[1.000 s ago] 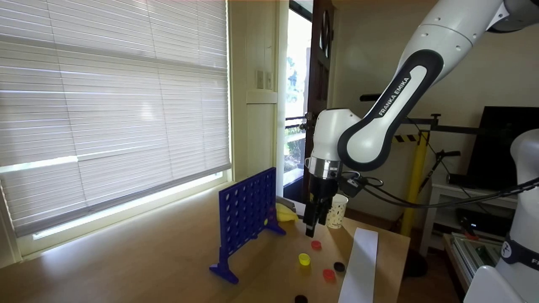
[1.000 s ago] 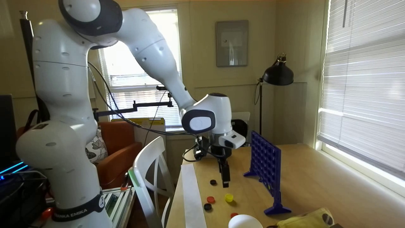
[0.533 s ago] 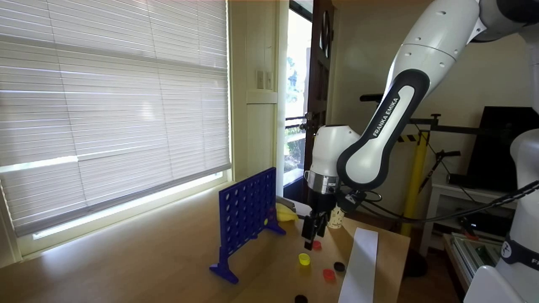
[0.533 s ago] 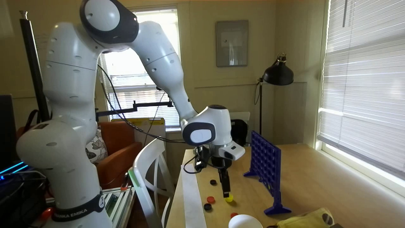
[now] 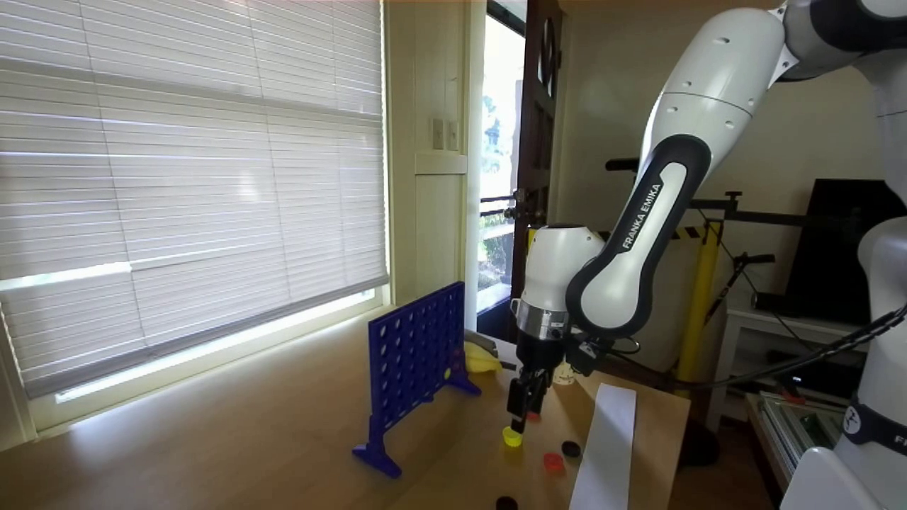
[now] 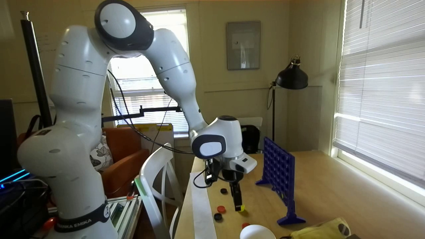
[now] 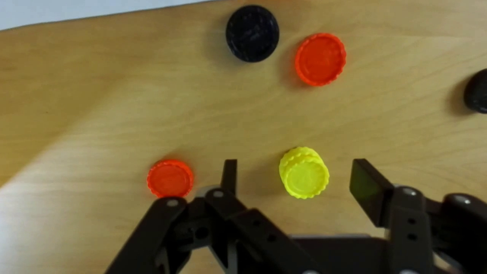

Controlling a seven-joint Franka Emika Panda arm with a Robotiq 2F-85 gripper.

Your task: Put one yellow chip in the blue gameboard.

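Observation:
A small stack of yellow chips (image 7: 306,179) sits on the table, its top chip shifted from the ones below in the wrist view. The stack also shows in both exterior views (image 5: 511,438) (image 6: 243,208), partly hidden by a finger. My gripper (image 7: 293,171) is open and empty, with one finger on each side of the stack and a gap to each. It points down just above the table in both exterior views (image 5: 523,423) (image 6: 237,208). The blue gameboard (image 5: 414,354) stands upright on its feet, beside the gripper, also in an exterior view (image 6: 279,172). It is out of the wrist view.
Red chips (image 7: 170,179) (image 7: 320,59) and black discs (image 7: 252,33) (image 7: 478,92) lie around the stack; one red chip is close to the finger. A white strip (image 5: 604,446) runs along the table edge. A paper cup (image 6: 257,231) and yellow cloth item (image 6: 322,229) stand near the board.
My gripper has come down from above the table to the yellow stack, staying open. The chips and the gameboard have not moved.

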